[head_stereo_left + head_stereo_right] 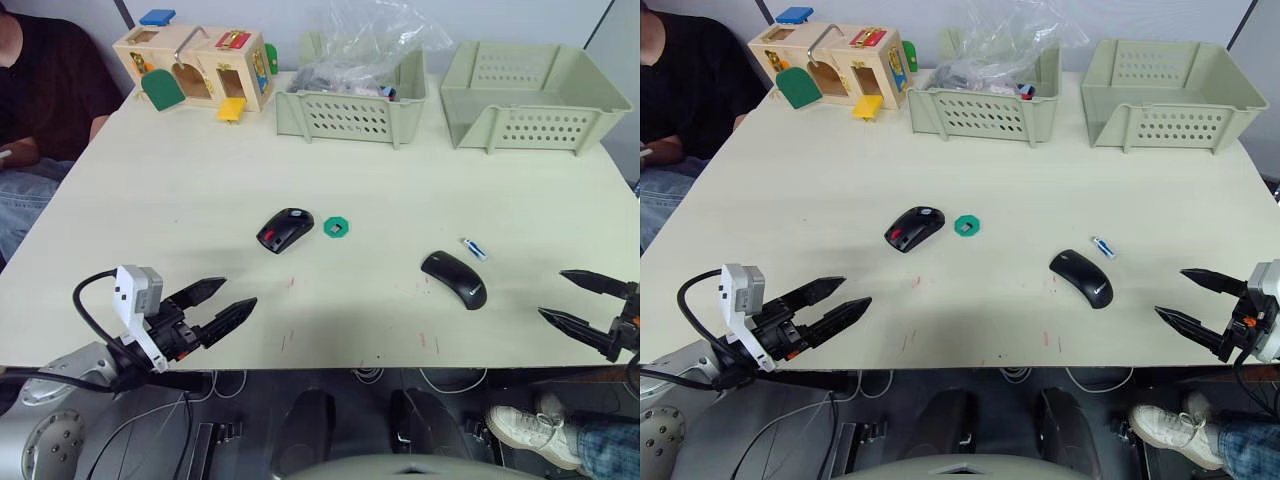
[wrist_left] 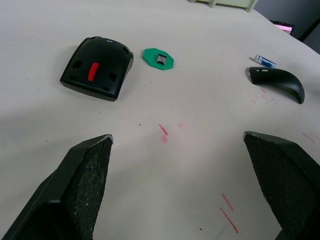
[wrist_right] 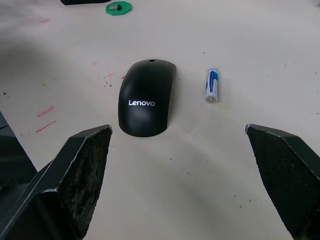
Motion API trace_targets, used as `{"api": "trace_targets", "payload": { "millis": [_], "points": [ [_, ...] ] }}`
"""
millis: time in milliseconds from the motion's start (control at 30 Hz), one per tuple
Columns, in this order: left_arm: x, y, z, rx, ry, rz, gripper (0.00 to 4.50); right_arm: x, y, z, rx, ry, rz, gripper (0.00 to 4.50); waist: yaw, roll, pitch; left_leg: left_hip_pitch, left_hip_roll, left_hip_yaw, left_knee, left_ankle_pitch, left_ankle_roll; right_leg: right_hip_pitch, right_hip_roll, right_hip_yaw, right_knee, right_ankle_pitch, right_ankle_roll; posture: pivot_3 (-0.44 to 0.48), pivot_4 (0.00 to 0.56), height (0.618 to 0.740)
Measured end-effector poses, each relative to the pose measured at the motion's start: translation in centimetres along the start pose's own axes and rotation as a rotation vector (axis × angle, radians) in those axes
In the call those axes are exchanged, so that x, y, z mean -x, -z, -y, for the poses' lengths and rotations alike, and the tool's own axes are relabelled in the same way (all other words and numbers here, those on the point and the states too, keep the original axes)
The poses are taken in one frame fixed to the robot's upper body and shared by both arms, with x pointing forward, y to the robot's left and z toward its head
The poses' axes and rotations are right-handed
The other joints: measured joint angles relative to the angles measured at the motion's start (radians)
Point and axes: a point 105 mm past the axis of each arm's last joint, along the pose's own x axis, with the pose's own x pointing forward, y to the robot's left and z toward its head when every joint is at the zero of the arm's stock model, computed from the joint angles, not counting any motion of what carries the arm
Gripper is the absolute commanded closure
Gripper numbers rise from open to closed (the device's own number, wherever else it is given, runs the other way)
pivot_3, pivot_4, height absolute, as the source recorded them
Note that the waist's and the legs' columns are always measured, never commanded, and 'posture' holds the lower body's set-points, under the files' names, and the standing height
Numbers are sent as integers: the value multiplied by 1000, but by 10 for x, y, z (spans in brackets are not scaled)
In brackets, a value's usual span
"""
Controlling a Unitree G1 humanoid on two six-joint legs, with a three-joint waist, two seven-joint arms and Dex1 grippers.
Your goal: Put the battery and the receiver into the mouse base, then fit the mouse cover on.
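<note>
Pale cream table [image 1: 400, 190] noted in the head views, with two perforated green bins at the far edge: left bin [image 1: 350, 110] holding a crumpled clear plastic bag [image 1: 375, 40], right bin [image 1: 530, 100] beside it. Wooden latch-board toy [image 1: 195, 65] at the far left corner; seated person [image 1: 40, 90] at the table's left side. Mouse base [image 1: 285, 230] near the table's middle, red patch visible in its hollow, green disc [image 1: 335, 228] just beside it on the right. Mouse cover [image 1: 455, 278] well apart to the right, battery [image 1: 474, 248] near its far side, not touching. Left gripper [image 1: 215, 308] over the near left edge, fingers spread, empty. Right gripper [image 1: 585, 300] over the near right edge, fingers spread, empty. Left wrist view: fingers [image 2: 85, 185] wide apart, nothing between them; mouse base [image 2: 97, 67] and green disc [image 2: 158, 58] ahead, a small dark metallic part seated in the disc's centre; mouse cover [image 2: 280, 82] and battery [image 2: 264, 61] farther off. Right wrist view: fingers [image 3: 82, 175] wide apart, holding nothing; mouse cover [image 3: 146, 97] ahead, white "Lenovo" lettering on top; battery [image 3: 212, 85] lying flat just beside it, apart.
</note>
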Motion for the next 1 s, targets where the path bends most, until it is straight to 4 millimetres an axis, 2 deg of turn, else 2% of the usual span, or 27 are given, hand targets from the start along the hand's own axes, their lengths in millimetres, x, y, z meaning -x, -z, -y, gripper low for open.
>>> {"api": "trace_targets", "payload": {
  "millis": [133,233,300,433,500,533,600,700,800,1000],
  "points": [
    [-1,-3,-3,-11,-2,5,69,-3,-3,-3,5,-8,19,0,0,0,0,0,0,0,0,0,0,0,0,0,0,0,0,0,150,740],
    [-4,-15,-6,-48,8,22,69,-13,-21,-10,54,-23,109,0,0,0,0,0,0,0,0,0,0,0,0,0,0,0,0,0,150,740],
    [-3,-15,-7,-47,10,21,69,-15,-27,-12,82,-29,129,0,-1,0,0,0,0,0,0,0,0,0,0,0,0,0,0,0,150,740],
    [-9,-33,-14,-108,16,22,69,-26,-54,-31,115,-129,220,0,0,0,0,0,0,0,0,0,0,0,0,0,1,0,1,0,150,740],
    [-18,-41,-20,-121,23,3,69,-29,-59,-36,120,-146,236,0,5,0,0,-1,0,-2,0,0,0,0,0,-2,1,1,2,0,150,740],
    [-28,-52,-27,-144,16,-20,69,-31,-69,-44,148,-170,266,0,9,0,0,-1,0,-2,0,0,0,0,0,-2,2,2,3,0,150,740],
    [-39,-62,-30,-150,21,-35,69,-30,-75,-52,156,-191,283,0,7,0,0,0,0,-2,0,0,0,0,0,-2,1,2,4,0,150,740],
    [-54,-68,-34,-143,29,-78,69,-26,-75,-61,145,-200,293,0,4,-1,0,-1,-1,-2,0,0,0,1,0,-2,0,2,5,0,150,740],
    [-68,-69,-34,-142,67,-111,69,-16,-69,-61,133,-154,299,0,0,-1,0,0,-1,-1,0,0,0,1,0,-1,1,3,5,0,150,740],
    [-88,-68,-46,-151,75,-148,69,-2,-57,-62,120,-104,272,0,-2,-1,0,1,0,0,0,0,0,0,1,0,2,2,5,0,150,740]
  ]
}}
